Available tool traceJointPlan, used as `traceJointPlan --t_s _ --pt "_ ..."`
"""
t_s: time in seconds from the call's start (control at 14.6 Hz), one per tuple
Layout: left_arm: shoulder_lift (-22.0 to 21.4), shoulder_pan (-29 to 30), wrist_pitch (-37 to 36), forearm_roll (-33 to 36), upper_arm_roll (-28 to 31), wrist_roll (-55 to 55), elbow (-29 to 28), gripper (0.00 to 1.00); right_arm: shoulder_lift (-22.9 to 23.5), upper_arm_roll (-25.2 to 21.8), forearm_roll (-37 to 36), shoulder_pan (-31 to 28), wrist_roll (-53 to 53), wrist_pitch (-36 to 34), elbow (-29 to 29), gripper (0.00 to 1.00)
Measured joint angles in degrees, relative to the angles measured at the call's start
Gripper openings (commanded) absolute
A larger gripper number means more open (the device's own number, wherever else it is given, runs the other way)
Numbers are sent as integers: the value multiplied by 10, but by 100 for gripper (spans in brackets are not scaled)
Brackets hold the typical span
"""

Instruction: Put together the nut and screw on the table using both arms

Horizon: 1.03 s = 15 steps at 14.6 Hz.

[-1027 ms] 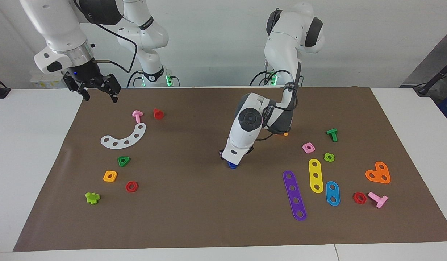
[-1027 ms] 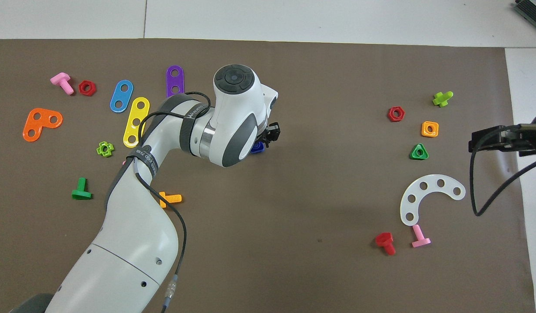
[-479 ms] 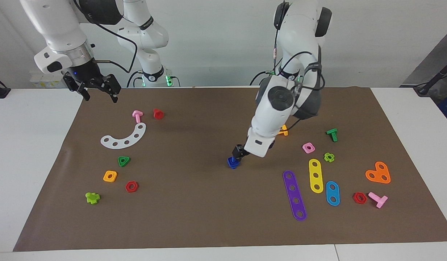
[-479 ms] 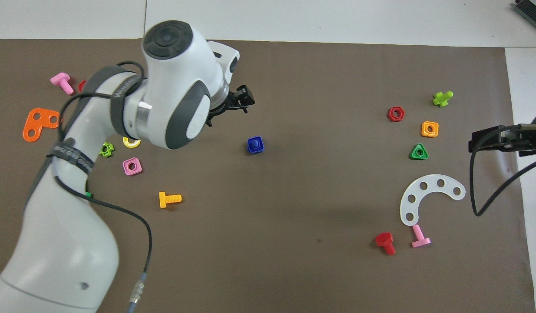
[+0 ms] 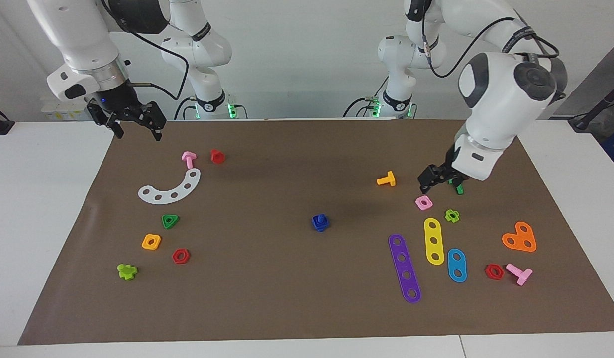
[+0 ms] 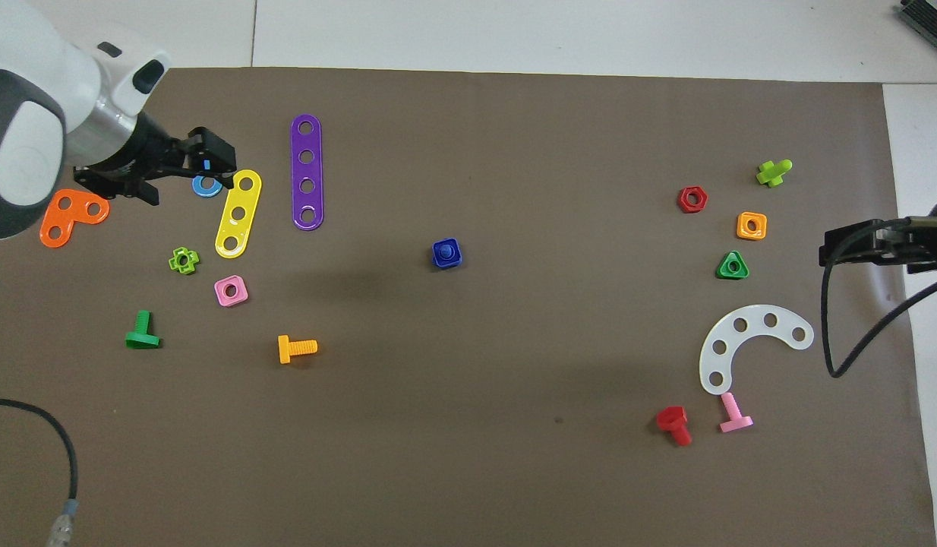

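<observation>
While both arms hang clear of the middle, you can see the nut [image 5: 320, 223] seated on the screw [image 6: 446, 251], the pair standing alone on the brown mat [image 5: 287, 298] at the centre of the table [image 5: 38, 199].

Nearest the robots, your right gripper [image 5: 136, 123] hovers over the mat's edge at the right arm's end, jaws spread and holding nothing. A pink bolt [image 5: 188, 158] and a red bolt [image 5: 217, 156] lie close by, with a white curved strip [image 5: 170, 189] a little farther out.

Toward the left arm's end, your left gripper [image 5: 439, 178] hangs in the air over a green bolt [image 5: 457, 185] and a pink nut [image 5: 424, 202]; its jaws look parted and empty. From overhead it covers part of a blue strip [image 6: 206, 186]. An orange bolt [image 5: 386, 179] lies beside it.

Farther out you find a yellow strip [image 5: 433, 240], a purple strip [image 5: 404, 267] and an orange heart-shaped plate [image 5: 520, 237].

A plain pale wall [image 5: 297, 59] backs the scene. Overhead, the right gripper is cut off at the frame's edge.
</observation>
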Motion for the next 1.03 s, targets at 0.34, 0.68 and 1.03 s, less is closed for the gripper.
traceJointPlan --t_s 0.34,0.68,1.03 --pt "-56 54 -11 29 -1 66 -28 100 0 0 0 0 0 0 0 100" --pt "-121 44 -18 52 -12 66 -70 100 0 0 0 0 0 0 0 100" --pt "-132 44 -19 60 -14 67 -82 94 0 0 0 0 0 0 0 100"
